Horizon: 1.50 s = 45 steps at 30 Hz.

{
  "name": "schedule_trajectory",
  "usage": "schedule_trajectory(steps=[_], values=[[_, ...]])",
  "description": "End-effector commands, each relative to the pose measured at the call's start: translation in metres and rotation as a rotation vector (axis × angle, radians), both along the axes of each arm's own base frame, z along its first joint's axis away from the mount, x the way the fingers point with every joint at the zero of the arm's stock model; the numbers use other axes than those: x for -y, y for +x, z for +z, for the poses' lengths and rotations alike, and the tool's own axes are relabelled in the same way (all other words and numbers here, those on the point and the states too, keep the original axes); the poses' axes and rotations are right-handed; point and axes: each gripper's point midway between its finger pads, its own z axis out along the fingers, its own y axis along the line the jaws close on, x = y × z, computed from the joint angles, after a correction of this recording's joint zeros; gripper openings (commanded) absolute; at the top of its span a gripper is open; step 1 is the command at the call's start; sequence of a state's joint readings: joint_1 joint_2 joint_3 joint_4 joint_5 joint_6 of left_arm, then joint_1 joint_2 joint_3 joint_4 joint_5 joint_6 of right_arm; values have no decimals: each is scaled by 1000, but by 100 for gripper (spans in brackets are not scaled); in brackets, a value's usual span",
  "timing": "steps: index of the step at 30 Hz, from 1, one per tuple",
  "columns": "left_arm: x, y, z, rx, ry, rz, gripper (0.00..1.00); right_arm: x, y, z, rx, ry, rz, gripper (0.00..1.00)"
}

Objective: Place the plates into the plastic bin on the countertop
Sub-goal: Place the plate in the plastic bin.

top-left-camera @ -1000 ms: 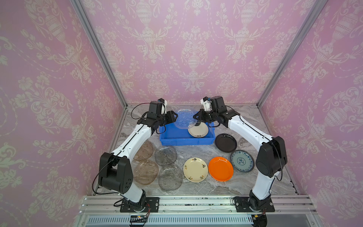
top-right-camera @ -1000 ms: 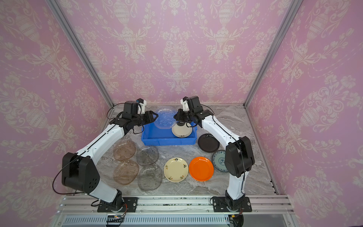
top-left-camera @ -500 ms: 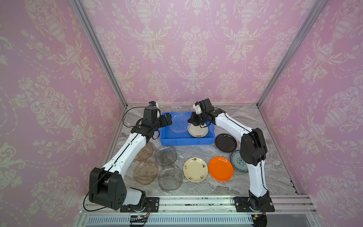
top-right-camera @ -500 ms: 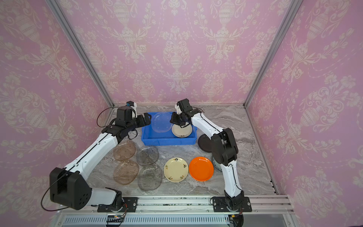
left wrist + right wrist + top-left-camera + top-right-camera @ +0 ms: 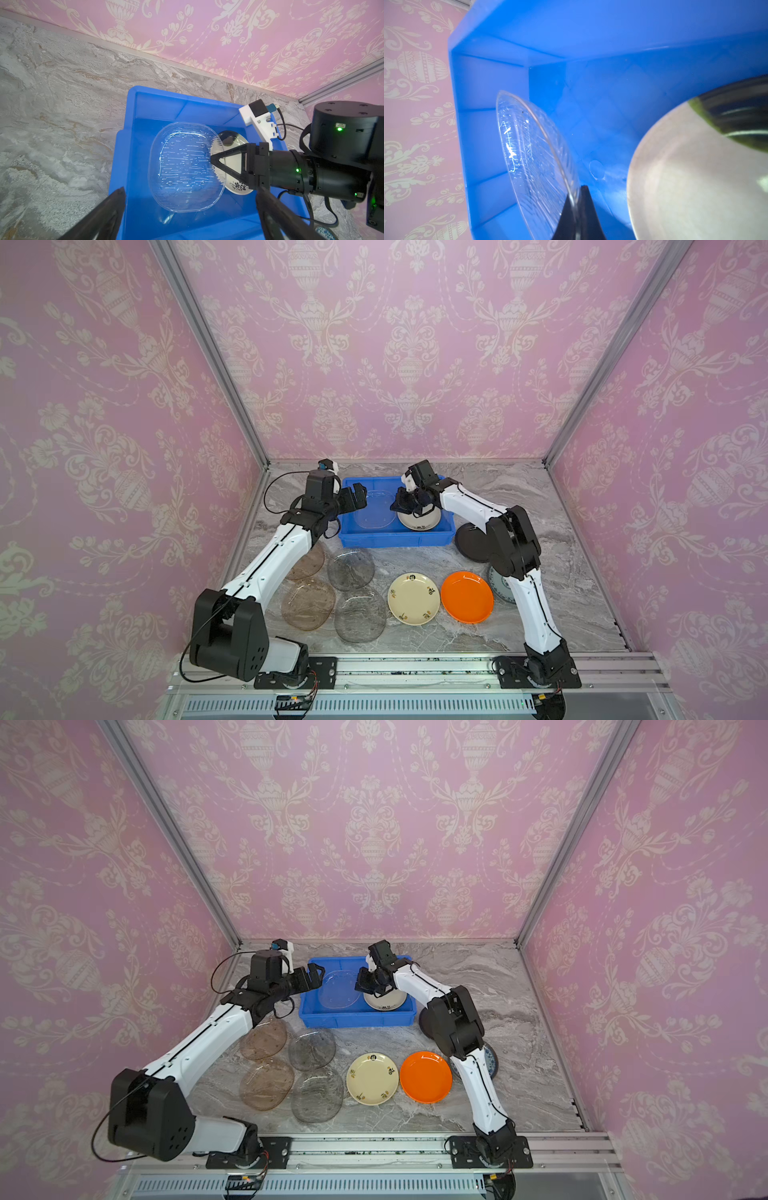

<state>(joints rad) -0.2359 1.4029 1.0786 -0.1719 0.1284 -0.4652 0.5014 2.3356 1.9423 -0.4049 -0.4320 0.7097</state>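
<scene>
In the plastic bin (image 5: 392,538) a glass plate (image 5: 374,514) sits left of a second plate (image 5: 422,524); the other plates (image 5: 413,598) lie on the countertop (image 5: 519,497) before and right of the bin.

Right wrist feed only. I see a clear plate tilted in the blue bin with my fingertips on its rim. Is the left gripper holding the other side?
Observer: No. The left gripper is wide open, and its jaws stand apart from the clear plate on both sides.
Operator: What's the pale blur beside the plate?
Observer: A cream plate with dark motifs. It lies in the bin on the right arm's side, below the right gripper.
Operator: How many are outside the bin?
Observer: Eight lie on the countertop, among them an orange plate.
</scene>
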Motion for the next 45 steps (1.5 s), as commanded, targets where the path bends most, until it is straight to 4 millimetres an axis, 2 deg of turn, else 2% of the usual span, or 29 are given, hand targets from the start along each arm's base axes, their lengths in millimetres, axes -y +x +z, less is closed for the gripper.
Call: schedule_trajectory(steps=[1, 10, 17, 23, 29, 36, 42, 45], values=[[0, 2, -8, -17, -19, -1, 99, -12, 2, -5, -13, 20, 14, 0], [3, 4, -16, -22, -22, -17, 99, -19, 4, -20, -21, -20, 33, 0], [3, 6, -21, -34, -18, -17, 99, -22, 4, -25, -21, -35, 40, 0], [-1, 9, -25, -44, 2, 2, 99, -25, 6, -25, -17, -55, 53, 22], [-3, 13, -26, -35, 9, 15, 99, -25, 8, -22, -7, -72, 52, 27], [-8, 17, -26, -11, 34, 42, 99, -17, 13, -14, 25, -124, 41, 45], [-8, 20, -24, 7, 41, 37, 99, -14, 14, -12, 30, -141, 40, 45], [-8, 21, -21, 27, 49, 31, 99, -7, 16, 1, 65, -168, 26, 45]])
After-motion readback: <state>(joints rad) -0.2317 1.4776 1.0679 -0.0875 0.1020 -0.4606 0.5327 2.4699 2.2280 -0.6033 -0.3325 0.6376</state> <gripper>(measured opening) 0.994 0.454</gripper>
